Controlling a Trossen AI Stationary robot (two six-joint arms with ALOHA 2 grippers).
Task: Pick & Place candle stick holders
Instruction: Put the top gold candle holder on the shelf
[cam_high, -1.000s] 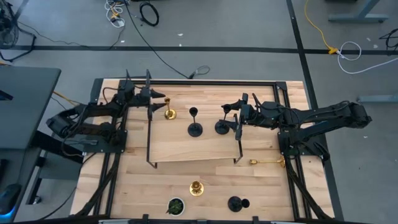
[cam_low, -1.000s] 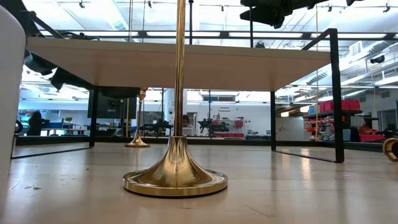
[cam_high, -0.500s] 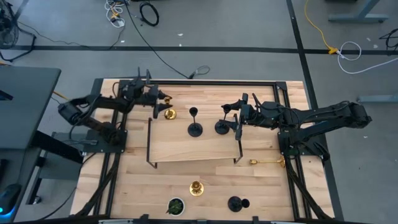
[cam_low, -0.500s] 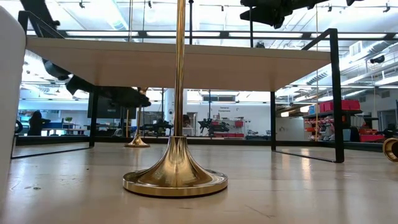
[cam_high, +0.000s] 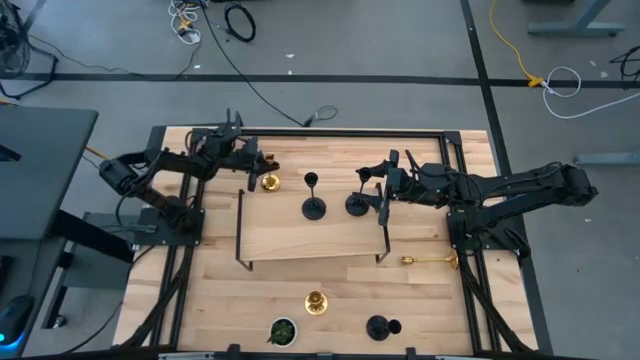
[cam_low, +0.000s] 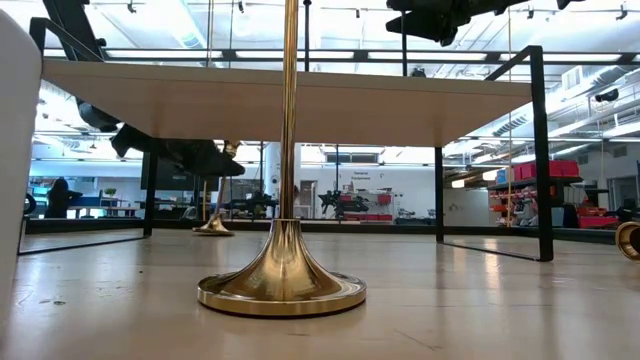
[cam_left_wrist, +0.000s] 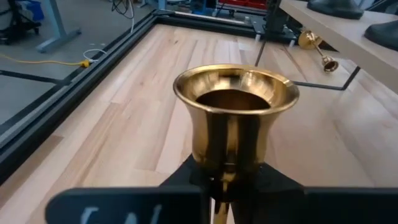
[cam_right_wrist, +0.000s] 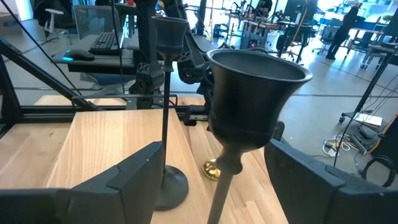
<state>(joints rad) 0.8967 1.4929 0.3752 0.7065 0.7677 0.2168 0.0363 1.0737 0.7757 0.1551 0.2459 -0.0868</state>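
A gold candle stick holder (cam_high: 270, 182) stands on the table at the far left, beside the raised wooden shelf (cam_high: 300, 235). My left gripper (cam_high: 262, 167) is shut on it. Its cup (cam_left_wrist: 235, 115) fills the left wrist view. Two black holders (cam_high: 313, 207) (cam_high: 357, 205) stand on the shelf by their round bases. My right gripper (cam_high: 372, 190) is open, its fingers on either side of the right black holder's stem (cam_right_wrist: 219, 180) under the cup (cam_right_wrist: 255, 87), without touching. My left gripper pinches the gold holder's thin stem just under the cup (cam_left_wrist: 222, 182) between its two fingers. The fingers come nearly level from the table's left side and lie across the stem. The holder stands upright with its base (cam_low: 213, 228) on the table.
A gold holder (cam_high: 316, 302) stands near the front edge, close to the low camera (cam_low: 283, 285). Another gold one (cam_high: 432, 260) lies on its side at the right. A black one (cam_high: 380, 326) stands at the front, next to a small white round pot with green inside (cam_high: 282, 330).
My left gripper has moved toward the gold holder at the far left, sinking a little, and has shut on its stem below the cup. The holder's base has shifted slightly on the table. My right arm has kept still.
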